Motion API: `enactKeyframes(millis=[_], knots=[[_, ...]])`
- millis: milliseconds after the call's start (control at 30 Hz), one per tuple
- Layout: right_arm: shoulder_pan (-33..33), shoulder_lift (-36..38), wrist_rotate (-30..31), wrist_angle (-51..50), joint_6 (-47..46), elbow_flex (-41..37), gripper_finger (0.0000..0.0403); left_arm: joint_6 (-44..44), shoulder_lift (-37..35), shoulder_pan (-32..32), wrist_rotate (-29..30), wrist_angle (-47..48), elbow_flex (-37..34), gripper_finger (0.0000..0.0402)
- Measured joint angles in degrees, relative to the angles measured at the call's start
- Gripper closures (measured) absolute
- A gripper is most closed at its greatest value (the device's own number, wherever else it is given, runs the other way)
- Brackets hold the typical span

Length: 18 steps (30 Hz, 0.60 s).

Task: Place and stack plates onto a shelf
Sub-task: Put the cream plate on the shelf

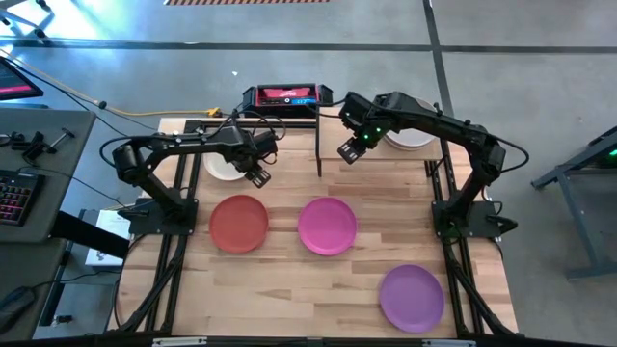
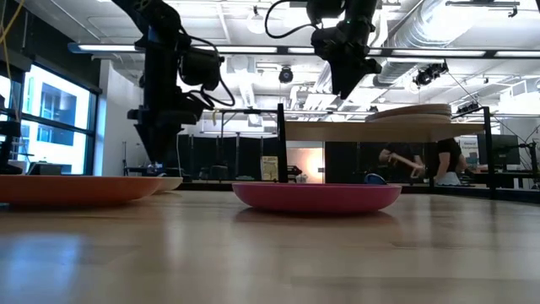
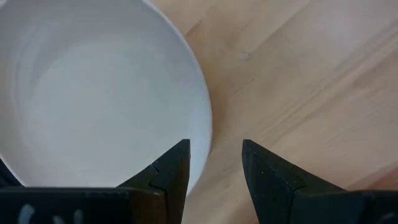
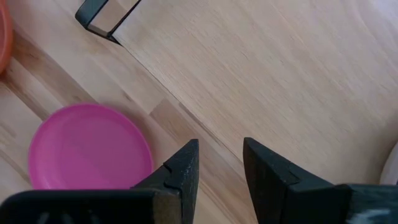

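1. The table (image 1: pixel 386 207) fills the centre of the high view. The shelf (image 1: pixel 376 145) stands along its upper edge, from the black post (image 1: pixel 319 145) at upper centre out toward the upper right.
2. Plates in the high view: orange-red plate (image 1: pixel 239 223) at left centre, magenta plate (image 1: pixel 327 226) at centre, purple plate (image 1: pixel 412 298) at lower right, white plate (image 1: pixel 228 166) at upper left on the table, and a plate stack (image 1: pixel 410 136) at upper right on the shelf. In the low view the stack (image 2: pixel 408 111) sits raised above table level.
3. The left gripper (image 1: pixel 256 172) hovers over the right rim of the white plate. In the left wrist view the rim (image 3: pixel 202 112) runs up into the gap between the open fingers (image 3: pixel 171 171), empty of any load. One finger is over the plate, the other over bare wood.
4. The right gripper (image 1: pixel 349 150) hangs above the shelf's left end, just right of the post, fingers apart and empty.
5. Governing relation: the white plate lies directly below the left gripper, so the left arm is the nearer. The likely next move is a straight descent to pinch that rim.
6. Clearance: open wood lies right of the white plate. The carry to the shelf runs rightward past the post and the right gripper; collision there is the main risk.
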State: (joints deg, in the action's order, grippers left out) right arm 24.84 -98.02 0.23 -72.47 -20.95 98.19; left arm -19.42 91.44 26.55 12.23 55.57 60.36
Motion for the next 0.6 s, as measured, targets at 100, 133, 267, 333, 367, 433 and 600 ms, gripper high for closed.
enactKeyframes(millis=[100, 133, 267, 333, 367, 433, 600], knots=[[0.0, 0.0, 0.0, 0.0, 0.0, 0.0, 0.0298, 0.1, 0.0, 0.0, 0.0, -0.5, 0.0, 0.0266], [0.0, 0.0, 0.0, 0.0, 0.0, 0.0, 0.0298, 0.1, 0.0, 0.0, 0.0, -0.5, 0.0, 0.0266], [0.0, 0.0, 0.0, 0.0, 0.0, 0.0, 0.0298, 0.1, 0.0, 0.0, -0.1, -0.5, 0.0, 0.0266], [0.0, 0.0, 0.0, 0.0, 0.0, 0.0, 0.0298, 0.1, 0.1, 0.0, -0.2, -0.4, 0.0, 0.0266], [0.0, 0.0, 0.0, 0.0, 0.0, 0.0, 0.0298, 0.0, 0.2, 0.0, -0.8, -0.4, 0.0, 0.0266], [0.0, 0.0, 0.0, 0.0, 0.0, 0.0, 0.0298, 0.0, 0.9, 0.1, -1.9, -0.2, 0.0, 0.0266], [0.0, 0.0, 0.0, 0.0, 0.0, 0.0, 0.0298, -1.2, 3.5, 0.1, -2.5, 0.1, -0.1, 0.0266]])
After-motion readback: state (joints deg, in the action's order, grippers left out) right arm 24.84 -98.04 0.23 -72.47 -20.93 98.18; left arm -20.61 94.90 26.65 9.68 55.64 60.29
